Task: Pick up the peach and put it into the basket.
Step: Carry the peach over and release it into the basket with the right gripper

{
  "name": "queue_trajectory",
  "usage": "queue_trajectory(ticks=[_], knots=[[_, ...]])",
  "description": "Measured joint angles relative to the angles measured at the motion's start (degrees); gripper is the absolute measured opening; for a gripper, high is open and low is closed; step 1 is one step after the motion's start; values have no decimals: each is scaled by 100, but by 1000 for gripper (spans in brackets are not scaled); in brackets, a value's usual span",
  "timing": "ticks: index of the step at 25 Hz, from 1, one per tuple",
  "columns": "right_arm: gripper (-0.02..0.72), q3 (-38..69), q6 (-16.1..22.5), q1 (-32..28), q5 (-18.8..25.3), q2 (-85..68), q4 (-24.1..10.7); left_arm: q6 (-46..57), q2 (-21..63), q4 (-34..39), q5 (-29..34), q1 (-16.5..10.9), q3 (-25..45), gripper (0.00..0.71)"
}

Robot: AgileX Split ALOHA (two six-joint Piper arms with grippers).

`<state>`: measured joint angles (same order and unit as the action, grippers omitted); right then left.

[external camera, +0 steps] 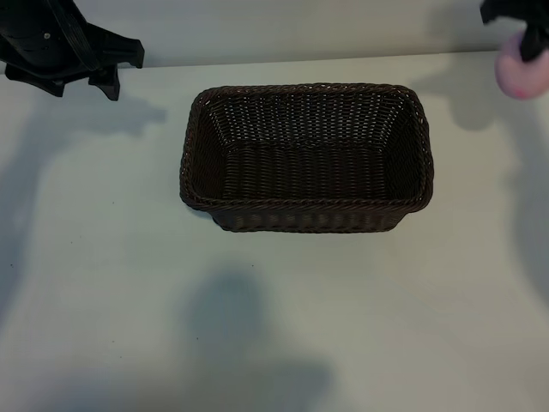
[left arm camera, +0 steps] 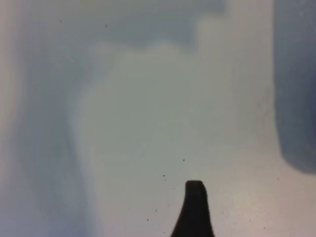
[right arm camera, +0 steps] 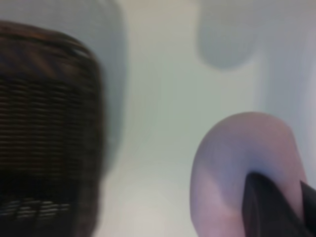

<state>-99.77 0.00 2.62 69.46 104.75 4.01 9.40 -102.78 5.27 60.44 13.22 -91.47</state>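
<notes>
- The right gripper point(external camera: 525, 47) sits at the far right edge of the exterior view, clamped on the peach point(external camera: 521, 73), which bulges out just below its dark fingers.
- In the right wrist view the peach point(right arm camera: 237, 173) fills the space next to a dark finger point(right arm camera: 266, 207) pressed against its pale pink skin; the fruit is held clear of the table point(right arm camera: 158, 123).
- The basket point(external camera: 306, 93) stands well apart from that gripper, toward the middle of the table point(external camera: 103, 283), upright, with nothing visible inside it; in the right wrist view its woven wall point(right arm camera: 49, 128) shows off to one side of the held peach.
- The left gripper point(external camera: 69, 64) is at the far left corner of the exterior view, well away from the basket and peach.
- Its jaws stand wide with nothing between them; the left wrist view shows one finger tip point(left arm camera: 194, 207) over bare table point(left arm camera: 148, 123).
</notes>
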Motion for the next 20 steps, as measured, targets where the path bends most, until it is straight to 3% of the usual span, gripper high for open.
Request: queue_trajectory(ticks=[4, 9, 15, 20], knots=[[54, -246, 0, 456, 33, -15, 270, 0, 0, 0, -5, 0, 0, 598], [53, -257, 0, 1247, 5, -15, 344, 0, 0, 0, -5, 0, 0, 598], [53, -257, 0, 2077, -391, 156, 344, 0, 0, 0, -5, 0, 0, 598], [53, -257, 0, 2269, -634, 670, 355, 0, 0, -5, 0, 0, 0, 598]])
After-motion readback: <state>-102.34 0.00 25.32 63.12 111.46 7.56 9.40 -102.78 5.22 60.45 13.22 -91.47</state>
